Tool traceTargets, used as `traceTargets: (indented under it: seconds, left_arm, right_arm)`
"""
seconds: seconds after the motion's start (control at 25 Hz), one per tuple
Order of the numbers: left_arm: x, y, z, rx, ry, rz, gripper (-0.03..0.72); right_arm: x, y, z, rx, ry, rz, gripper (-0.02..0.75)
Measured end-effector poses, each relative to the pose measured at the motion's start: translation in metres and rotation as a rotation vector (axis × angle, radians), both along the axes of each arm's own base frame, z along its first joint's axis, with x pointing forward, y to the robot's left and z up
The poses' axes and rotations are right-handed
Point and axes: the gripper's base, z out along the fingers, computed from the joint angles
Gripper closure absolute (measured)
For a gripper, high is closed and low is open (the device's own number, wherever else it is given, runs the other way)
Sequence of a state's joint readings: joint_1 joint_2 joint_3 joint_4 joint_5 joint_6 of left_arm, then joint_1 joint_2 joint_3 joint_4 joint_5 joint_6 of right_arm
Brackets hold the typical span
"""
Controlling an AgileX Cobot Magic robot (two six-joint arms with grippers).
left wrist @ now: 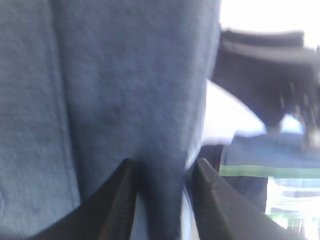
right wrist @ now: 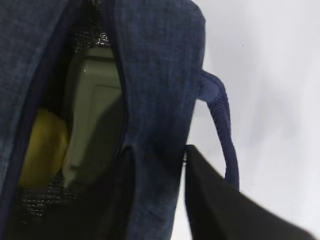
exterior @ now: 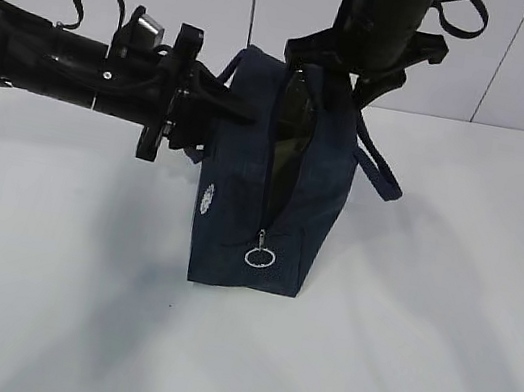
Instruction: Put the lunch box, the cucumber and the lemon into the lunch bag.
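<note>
Exterior view: lunch bag (exterior: 277, 199) upright mid-table, zip gaping. Left gripper (left wrist: 162, 200) and right gripper (right wrist: 155, 192) each straddle its fabric; grip uncertain. Lunch box (right wrist: 92, 115), lemon (right wrist: 45, 147) inside.

No text, brand or number can be read in any view. The one mark is a small round whitish emblem (exterior: 206, 200) on the side of the lunch bag (exterior: 240, 202) in the exterior view, too small and blurred to make out. The wrist views show plain navy fabric, no lettering.
</note>
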State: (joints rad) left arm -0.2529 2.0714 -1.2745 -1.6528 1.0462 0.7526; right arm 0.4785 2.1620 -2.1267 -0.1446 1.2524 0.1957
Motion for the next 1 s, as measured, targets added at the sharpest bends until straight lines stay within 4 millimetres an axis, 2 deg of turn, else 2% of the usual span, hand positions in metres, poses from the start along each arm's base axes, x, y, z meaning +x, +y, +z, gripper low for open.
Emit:
traceTargets:
  seconds: [0.08, 0.2, 0.44, 0.64, 0.84, 1.0]
  left_arm:
    - [-0.001, 0.0, 0.0, -0.004, -0.004, -0.019, 0.43]
    - [-0.003, 0.005, 0.001, -0.001, -0.014, -0.062, 0.409]
    - [0.005, 0.028, 0.006, 0.027, -0.055, -0.092, 0.405]
    - [0.016, 0.042, 0.016, 0.114, -0.1, -0.124, 0.404]
    - [0.024, 0.044, 0.033, 0.205, -0.114, -0.167, 0.404]
    - [0.022, 0.048, 0.059, 0.282, -0.148, -0.183, 0.405]
  right_arm:
    - [0.0, 0.0, 0.0, 0.0, 0.0, 0.0, 0.389]
    - [0.0, 0.0, 0.001, 0.002, -0.001, -0.001, 0.346]
    - [-0.001, 0.0, 0.004, 0.006, -0.006, -0.001, 0.336]
    - [-0.006, -0.003, 0.017, 0.02, -0.032, -0.001, 0.334]
    - [-0.012, -0.006, 0.034, 0.037, -0.064, -0.001, 0.334]
    - [-0.019, -0.01, 0.052, 0.047, -0.1, 0.014, 0.334]
